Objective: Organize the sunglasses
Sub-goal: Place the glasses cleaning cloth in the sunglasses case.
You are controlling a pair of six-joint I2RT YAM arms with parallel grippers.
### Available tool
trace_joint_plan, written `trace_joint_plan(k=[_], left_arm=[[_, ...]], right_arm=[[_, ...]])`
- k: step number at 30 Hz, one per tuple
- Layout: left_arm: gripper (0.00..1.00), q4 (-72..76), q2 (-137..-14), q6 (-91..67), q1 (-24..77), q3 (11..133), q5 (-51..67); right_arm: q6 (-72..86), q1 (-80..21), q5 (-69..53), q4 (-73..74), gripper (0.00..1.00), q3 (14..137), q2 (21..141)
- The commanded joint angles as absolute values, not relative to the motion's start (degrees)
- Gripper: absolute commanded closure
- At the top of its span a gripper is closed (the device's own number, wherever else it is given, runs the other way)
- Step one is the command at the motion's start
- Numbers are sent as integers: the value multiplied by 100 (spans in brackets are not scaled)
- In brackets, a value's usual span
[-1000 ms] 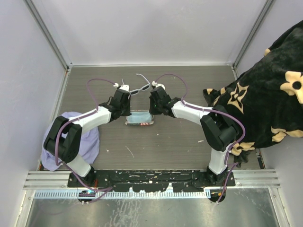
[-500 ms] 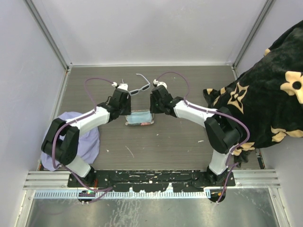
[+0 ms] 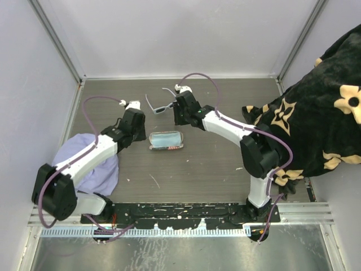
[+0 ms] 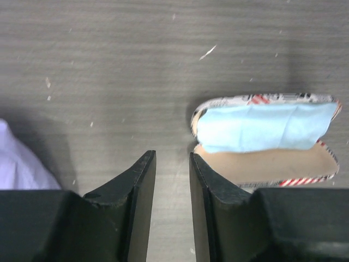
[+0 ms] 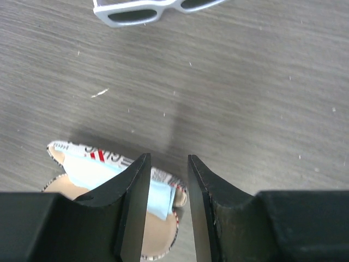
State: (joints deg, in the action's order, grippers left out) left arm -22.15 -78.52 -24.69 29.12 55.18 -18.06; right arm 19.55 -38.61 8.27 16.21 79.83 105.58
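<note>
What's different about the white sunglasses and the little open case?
The sunglasses have a thin white frame with dark lenses; the case is printed outside and tan inside. The sunglasses lie bare with temples unfolded; the case holds a light blue cloth. Both rest on the table, ungripped.

White frame, dark lenses on the sunglasses (image 3: 162, 108). Flag-print case (image 4: 262, 99), red-white stripes, tan lining; light blue cloth (image 4: 262, 128) in it. Grey-brown wood-grain table (image 3: 214, 164). At 8 o'clock a lavender cloth (image 3: 107, 175). At 3 o'clock a black blanket (image 3: 321, 113), cream flower pattern. White links, black joints on left arm (image 3: 98, 151) and right arm (image 3: 225, 125); purple cables (image 3: 197, 75).
</note>
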Motion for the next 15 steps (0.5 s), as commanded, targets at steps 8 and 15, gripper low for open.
trace_joint_plan(k=[8,15], left_arm=[[65,-3409,-6039,-3353,2870,4418,-1540],[65,-3636,-5717,-3449,2874,4263,-1331]], right_arm=[[1245,-3842,810,2586,61,9648,11864],[1256,-3850,675,2814,62,9556,11831]])
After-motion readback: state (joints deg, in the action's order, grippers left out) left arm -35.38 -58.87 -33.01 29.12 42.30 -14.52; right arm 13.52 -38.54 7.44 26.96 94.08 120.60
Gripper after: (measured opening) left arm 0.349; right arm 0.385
